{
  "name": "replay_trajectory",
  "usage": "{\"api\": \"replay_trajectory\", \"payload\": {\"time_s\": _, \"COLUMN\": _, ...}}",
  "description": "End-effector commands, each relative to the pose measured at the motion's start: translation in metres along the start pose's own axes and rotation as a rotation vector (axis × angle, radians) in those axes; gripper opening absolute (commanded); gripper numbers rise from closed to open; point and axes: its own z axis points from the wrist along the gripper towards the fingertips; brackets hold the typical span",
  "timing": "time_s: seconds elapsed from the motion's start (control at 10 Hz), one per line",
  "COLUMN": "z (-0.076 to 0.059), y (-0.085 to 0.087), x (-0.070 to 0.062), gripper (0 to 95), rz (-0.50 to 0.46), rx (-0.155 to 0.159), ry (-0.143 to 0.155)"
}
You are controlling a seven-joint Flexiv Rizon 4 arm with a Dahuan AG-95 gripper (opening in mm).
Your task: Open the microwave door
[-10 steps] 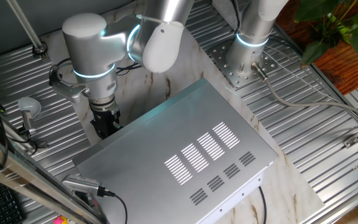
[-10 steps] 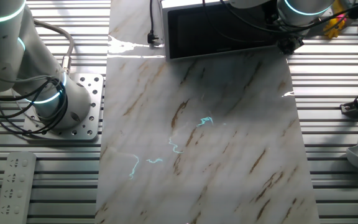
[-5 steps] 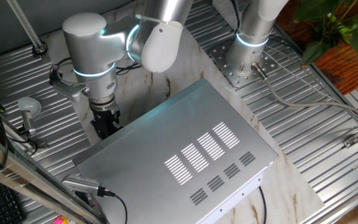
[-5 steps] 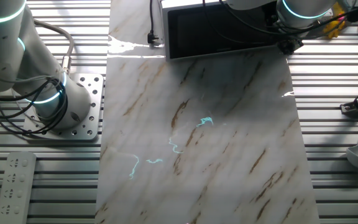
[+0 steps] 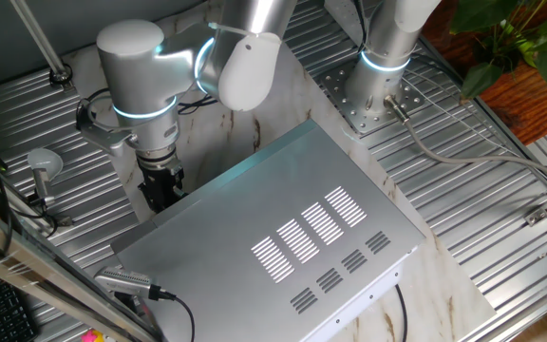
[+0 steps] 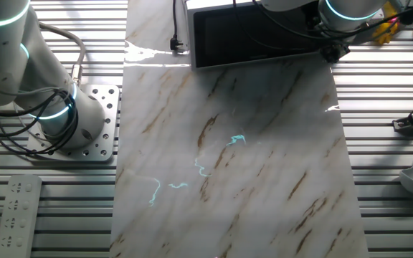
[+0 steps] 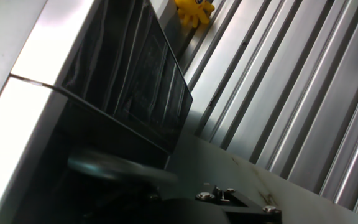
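Gripper (image 5: 162, 186) sits low at the front corner of the microwave (image 5: 283, 228), down beside the box's edge on the side away from the arm base (image 5: 368, 100); in the other fixed view the same wrist hangs at the right end of the microwave door (image 6: 253, 36), so door lies just beside the claw, toward the arm's base side; door's long axis runs horizontally along the box front, face upright; only one arm, so no nearer/farther choice; judgement: next move hinges on hooking that near door edge and swinging it outward over the marble board (image 6: 228, 143), which looks free in front.

Claw state: can't tell; fingertips hidden behind box in one fixed view, out of crop in the other, hand view shows only dark blurred parts at bottom.

Door look: flat black glassy panel, reflective, looks flush w/ silver frame (image 7: 17, 118) in hand view, i.e. seems shut; microwave silver-grey, vent slots (image 5: 307, 233) on top; yellow toy (image 7: 194, 11) far behind on ribbed table (image 7: 303, 93).
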Motion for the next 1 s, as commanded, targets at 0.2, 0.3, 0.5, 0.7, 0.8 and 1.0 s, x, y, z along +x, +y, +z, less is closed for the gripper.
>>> {"api": "replay_trajectory", "payload": {"time_s": 0.2, "z": 0.0185, "y": 0.0195, "x": -0.0071, "gripper": 38.0, "rz": 0.013, "rx": 0.040, "ry": 0.018}}
{"api": "replay_trajectory", "payload": {"time_s": 0.3, "z": 0.0175, "y": 0.0200, "x": -0.0070, "gripper": 38.0, "rz": 0.006, "rx": 0.045, "ry": 0.019}}
{"api": "replay_trajectory", "payload": {"time_s": 0.5, "z": 0.0166, "y": 0.0197, "x": -0.0091, "gripper": 38.0, "rz": -0.010, "rx": 0.071, "ry": 0.025}}
{"api": "replay_trajectory", "payload": {"time_s": 0.7, "z": 0.0155, "y": 0.0192, "x": -0.0110, "gripper": 38.0, "rz": -0.010, "rx": 0.060, "ry": 0.024}}
{"api": "replay_trajectory", "payload": {"time_s": 0.8, "z": 0.0144, "y": 0.0188, "x": -0.0102, "gripper": 38.0, "rz": -0.011, "rx": 0.058, "ry": 0.027}}
{"api": "replay_trajectory", "payload": {"time_s": 1.0, "z": 0.0112, "y": 0.0172, "x": -0.0081, "gripper": 38.0, "rz": -0.012, "rx": 0.064, "ry": 0.026}}
